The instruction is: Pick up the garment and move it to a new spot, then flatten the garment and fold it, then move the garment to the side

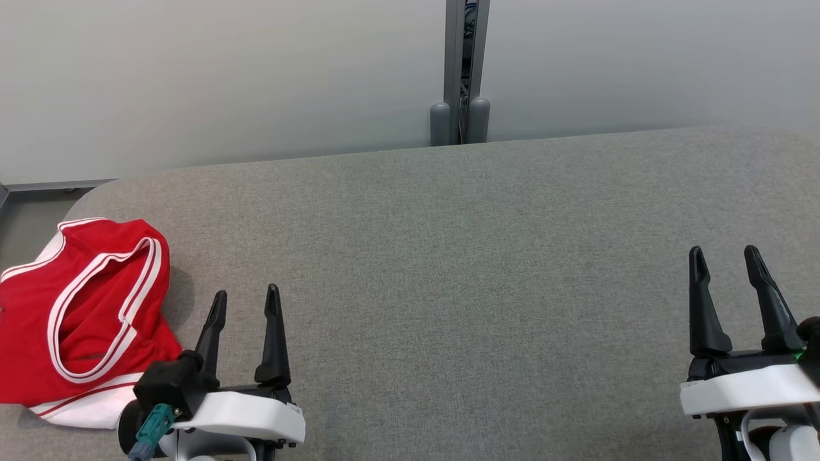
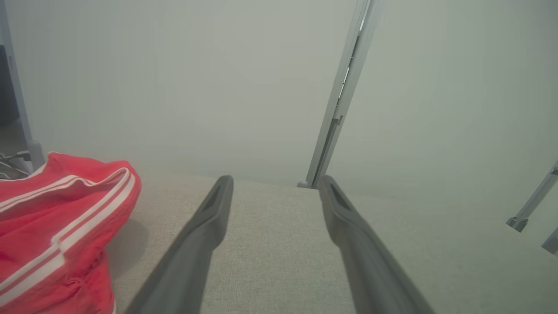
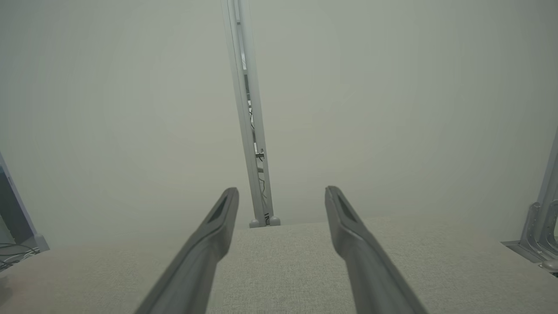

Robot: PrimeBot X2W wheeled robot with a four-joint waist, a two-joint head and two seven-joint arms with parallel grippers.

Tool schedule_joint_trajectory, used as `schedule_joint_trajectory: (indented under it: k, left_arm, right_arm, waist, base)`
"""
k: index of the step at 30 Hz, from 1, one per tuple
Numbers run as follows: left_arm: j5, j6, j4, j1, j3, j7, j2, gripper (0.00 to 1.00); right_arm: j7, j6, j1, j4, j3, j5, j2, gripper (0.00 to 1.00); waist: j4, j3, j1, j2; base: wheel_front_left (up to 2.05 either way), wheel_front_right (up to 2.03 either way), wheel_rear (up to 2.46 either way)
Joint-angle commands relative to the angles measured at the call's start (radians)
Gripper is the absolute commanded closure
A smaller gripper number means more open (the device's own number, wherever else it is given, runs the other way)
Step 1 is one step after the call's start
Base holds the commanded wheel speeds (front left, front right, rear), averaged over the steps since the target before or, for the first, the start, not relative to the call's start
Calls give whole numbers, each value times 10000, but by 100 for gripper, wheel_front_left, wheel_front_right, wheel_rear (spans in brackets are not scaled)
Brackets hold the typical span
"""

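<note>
Red garment [image 1: 83, 307] with white-striped trim lies bunched in soft folds at the left end of the grey woven-cloth table [image 1: 461, 269]. The left gripper [image 1: 246, 296] sits just beside it, long dark fingers spread, gripping nothing. The right gripper [image 1: 724, 251] is well away at the other end, equally parted and empty

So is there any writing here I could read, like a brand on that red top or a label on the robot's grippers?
None: no readable word, number or sign in any view.
The red garment has white stripes but no logo or lettering on its visible side.
The left gripper and right gripper bear no visible markings.
The grey table and the wall are plain.
</note>
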Motion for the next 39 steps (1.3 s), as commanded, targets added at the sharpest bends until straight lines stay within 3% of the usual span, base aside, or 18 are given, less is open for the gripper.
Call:
schedule_joint_trajectory:
  k: [1,28,39]
  left_arm:
    - [263,100,18,-108,-47,-97,51,0]
    - [1383,614,95,189,-449,-619,65,0]
    - [902,511,400,185,-403,-622,65,0]
  right_arm:
    - [-116,16,-19,-12,31,-268,-100,0]
    - [-629,20,170,476,450,-1437,-122,0]
    - [-636,14,-14,1024,339,-704,-125,0]
  waist:
    - [-8,0,0,0]
    - [-44,-86,0,0]
    - [-91,-13,0,0]
  base:
    - [0,0,0]
    - [0,0,0]
    - [0,0,0]
